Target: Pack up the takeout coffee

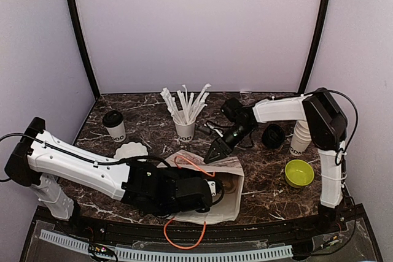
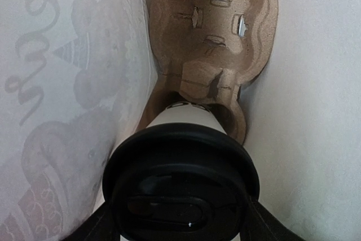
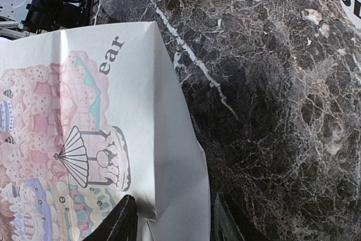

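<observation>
Clamping my left gripper (image 2: 180, 227) on the lidded coffee cup (image 2: 181, 179) inside the paper bag (image 2: 67, 83), pulp carrier (image 2: 214, 43) at three o'clock. I judge it light, crushable and spill-prone, so I would hold the sidewall gently. The second lidded cup (image 1: 114, 125) stands at ten o'clock from the bag. The right gripper (image 3: 172, 210) straddles the bag edge; I cannot tell whether it grips.

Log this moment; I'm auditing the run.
left fingers: gripping lidded cup inside bag | right fingers: astride bag edge | second cup: on table

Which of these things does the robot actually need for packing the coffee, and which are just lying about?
Part of the job:
- lidded cup, already inside the bag
- second lidded cup, standing on the table
- paper bag
- cardboard carrier in the bag

Just lying about:
- cup of straws
- stack of lidless cups
- green bowl
</observation>
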`<state>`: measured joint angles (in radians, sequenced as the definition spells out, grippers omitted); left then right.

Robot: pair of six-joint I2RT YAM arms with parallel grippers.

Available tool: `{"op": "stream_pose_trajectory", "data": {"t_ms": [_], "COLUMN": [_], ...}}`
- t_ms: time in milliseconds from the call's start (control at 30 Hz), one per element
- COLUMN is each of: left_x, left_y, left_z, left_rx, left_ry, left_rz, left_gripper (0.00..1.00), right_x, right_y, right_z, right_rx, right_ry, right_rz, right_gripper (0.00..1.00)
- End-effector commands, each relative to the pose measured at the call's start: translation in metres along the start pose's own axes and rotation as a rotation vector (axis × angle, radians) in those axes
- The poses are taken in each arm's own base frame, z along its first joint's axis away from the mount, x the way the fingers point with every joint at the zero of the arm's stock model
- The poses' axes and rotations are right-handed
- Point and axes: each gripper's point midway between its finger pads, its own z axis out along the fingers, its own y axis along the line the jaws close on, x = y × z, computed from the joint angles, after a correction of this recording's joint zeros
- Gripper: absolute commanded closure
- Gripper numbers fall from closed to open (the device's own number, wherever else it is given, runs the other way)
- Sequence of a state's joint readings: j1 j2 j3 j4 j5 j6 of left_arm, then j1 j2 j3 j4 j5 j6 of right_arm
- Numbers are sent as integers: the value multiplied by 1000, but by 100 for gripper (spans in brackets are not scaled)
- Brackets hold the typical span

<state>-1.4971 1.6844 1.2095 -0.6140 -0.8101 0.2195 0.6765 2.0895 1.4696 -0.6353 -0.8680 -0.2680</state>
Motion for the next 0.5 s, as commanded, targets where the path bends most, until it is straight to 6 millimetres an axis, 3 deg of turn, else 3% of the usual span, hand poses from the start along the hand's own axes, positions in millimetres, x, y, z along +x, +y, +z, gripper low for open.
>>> {"op": "stream_pose_trajectory", "data": {"t_ms": [0,233,467], "left_x": [-2,-2,-6], "left_y": [7,10,17], "left_z": [-1,-7,2], "left_rx": [-5,63,236], "left_ry": [-18,-31,-15], "left_rz": [-37,-58,-136], "left_gripper": [57,57,57], "right_x": [8,-6,-6], "right_y": [3,-37,-34], "right_z": [8,-44,-93], "right_rx": [-11,220,306], "right_ry": [48,-10,-50], "right_rz": [20,29,5], "right_gripper": [53,50,49]}}
